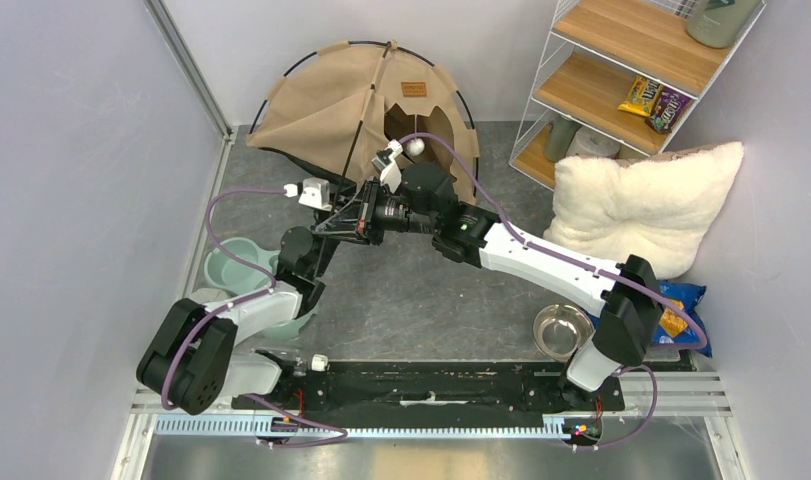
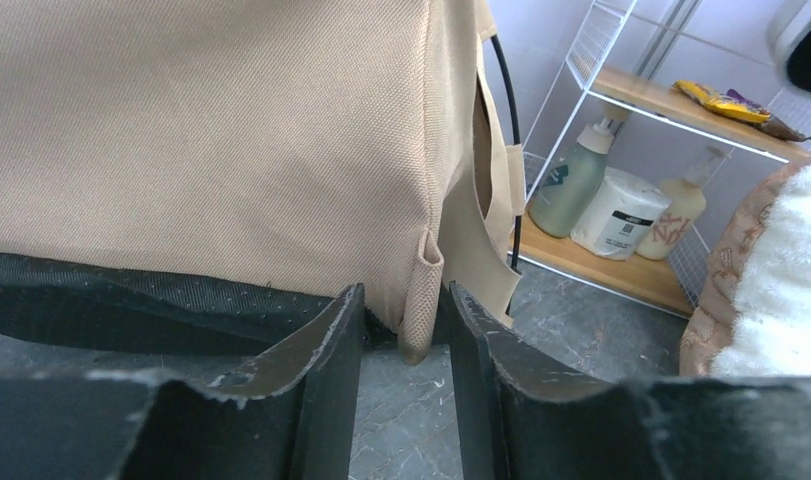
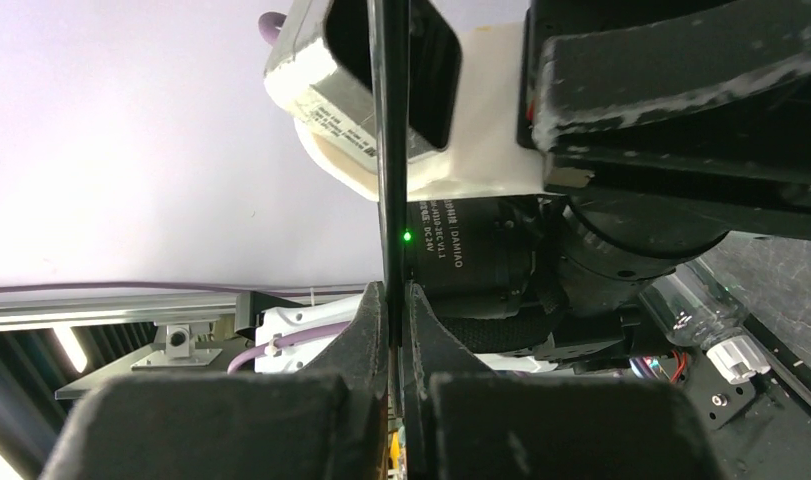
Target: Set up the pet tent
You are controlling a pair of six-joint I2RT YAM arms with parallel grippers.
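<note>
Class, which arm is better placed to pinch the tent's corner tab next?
Left. The left claw straddles the corner tab of the pet tent; the right claw is shut on a black pole.

The tan woven-fabric pet tent (image 1: 331,105) sits at the far side of the table (image 1: 431,290), domed but slack, with its left panel creased and sagging. Thin black poles (image 1: 311,58) arch over it and cross at the crown. A small brown label patch (image 1: 413,89) sits above the arched doorway (image 1: 426,135), which faces the near edge. The black base (image 2: 131,300) hangs slack beneath the cloth. A fabric corner tab (image 2: 421,290) hangs between the parted fingers of the left end effector (image 2: 406,300). The right end effector (image 3: 393,300) pinches one black pole (image 3: 391,150).
</note>
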